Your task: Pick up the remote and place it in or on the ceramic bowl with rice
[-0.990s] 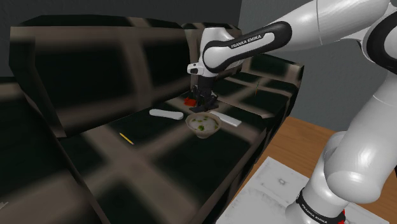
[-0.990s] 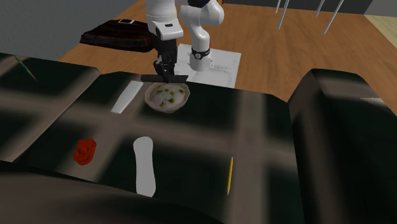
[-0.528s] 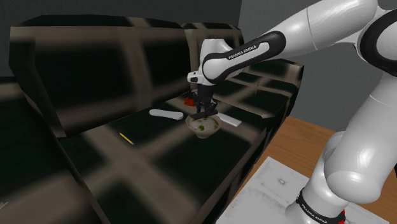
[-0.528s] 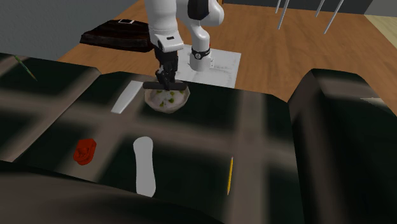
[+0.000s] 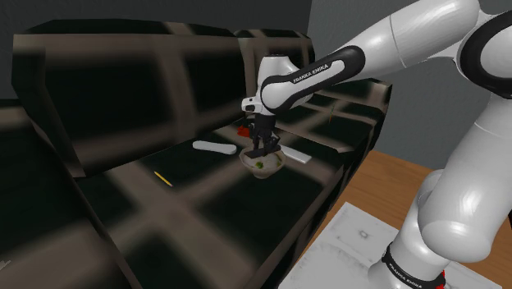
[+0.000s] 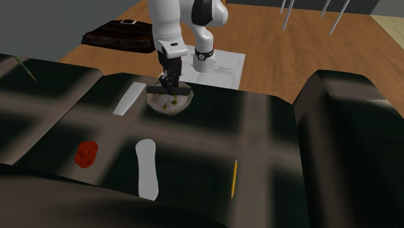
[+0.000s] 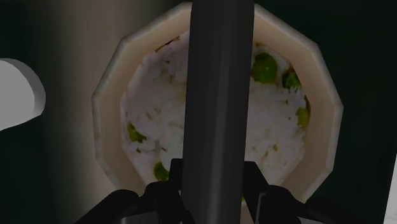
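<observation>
Lowered since earlier, hand [image 5: 264,150] clasping dark remote [image 7: 219,95] over bowl [image 7: 107,114], wrist view revealing green-flecked rice [image 7: 159,114].

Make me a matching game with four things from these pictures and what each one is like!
Things:
1 dark remote
2 bowl
3 pencil
4 red lump

Descriptions:
A yellow and thin
B holds rice with green bits
C lies on the sofa, toward the second exterior view's left
D clasped in the pincer

Pairs: 1-D, 2-B, 3-A, 4-C.
</observation>
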Robot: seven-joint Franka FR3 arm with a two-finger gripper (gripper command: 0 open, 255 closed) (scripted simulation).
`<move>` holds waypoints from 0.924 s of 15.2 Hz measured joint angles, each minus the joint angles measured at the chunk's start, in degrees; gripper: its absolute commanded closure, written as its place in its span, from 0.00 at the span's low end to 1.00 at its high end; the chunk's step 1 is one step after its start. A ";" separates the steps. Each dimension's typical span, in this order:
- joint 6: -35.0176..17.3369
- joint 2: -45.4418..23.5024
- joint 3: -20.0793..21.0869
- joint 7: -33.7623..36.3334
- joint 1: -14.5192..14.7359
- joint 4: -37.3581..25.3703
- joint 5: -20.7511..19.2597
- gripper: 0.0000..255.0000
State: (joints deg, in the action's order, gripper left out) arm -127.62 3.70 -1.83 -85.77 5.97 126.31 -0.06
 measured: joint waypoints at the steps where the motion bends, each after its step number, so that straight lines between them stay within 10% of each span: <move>1: -0.01 0.00 0.00 0.00 0.00 0.01 0.00 1.00; 2: -0.01 0.00 0.00 0.00 0.00 0.01 0.00 0.00; 14: 6.68 3.30 0.07 0.18 0.04 -3.43 -0.12 0.00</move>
State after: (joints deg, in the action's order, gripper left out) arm -120.94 7.01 -1.75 -85.59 6.01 122.88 -0.18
